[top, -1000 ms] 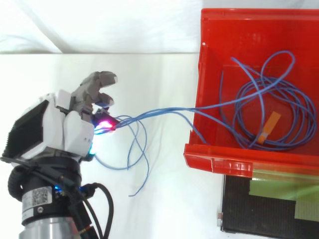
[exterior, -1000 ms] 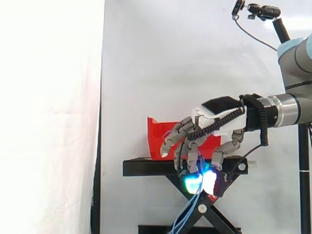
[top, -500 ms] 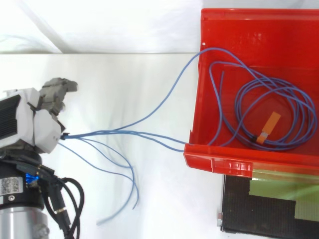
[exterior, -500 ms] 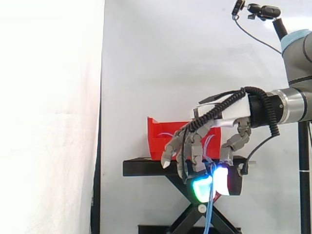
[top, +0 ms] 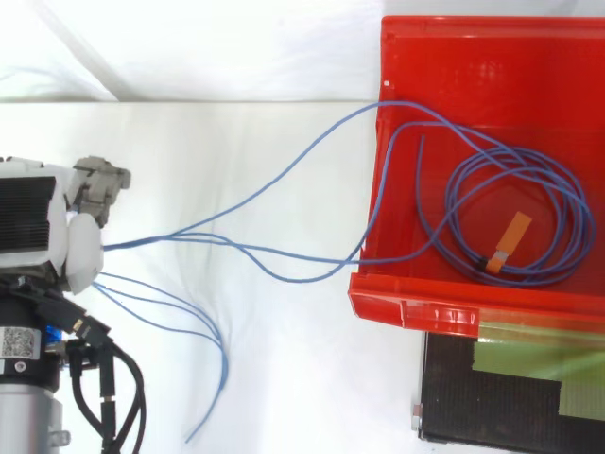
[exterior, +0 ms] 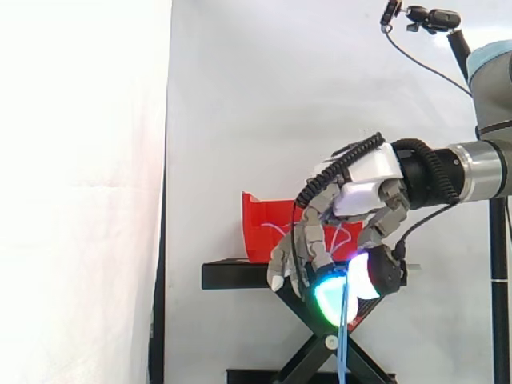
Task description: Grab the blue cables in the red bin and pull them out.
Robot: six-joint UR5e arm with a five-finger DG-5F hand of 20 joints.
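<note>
Thin blue cables [top: 274, 203] stretch from my hand [top: 57, 232] at the left edge of the top view over the rim of the red bin [top: 454, 307], where a coil of them [top: 515, 222] lies with an orange tag. Loose ends [top: 213, 340] trail below the hand. In the side view my hand [exterior: 352, 216] is in front of the red bin [exterior: 260, 228], its fingers curled and its glowing fingertips [exterior: 332, 296] pinching the blue cables [exterior: 344, 352], which hang straight down from them.
The bin sits on a black scissor stand [exterior: 240, 276] before the white curtain. A black plate with greenish tape [top: 515, 397] lies under the bin's near edge. A white surface [top: 236, 132] spreads between my hand and the bin.
My hand has drawn further away from the bin, leftward in the top view, and risen slightly in the side view. More cable has come out over the rim; the coil inside has tightened.
</note>
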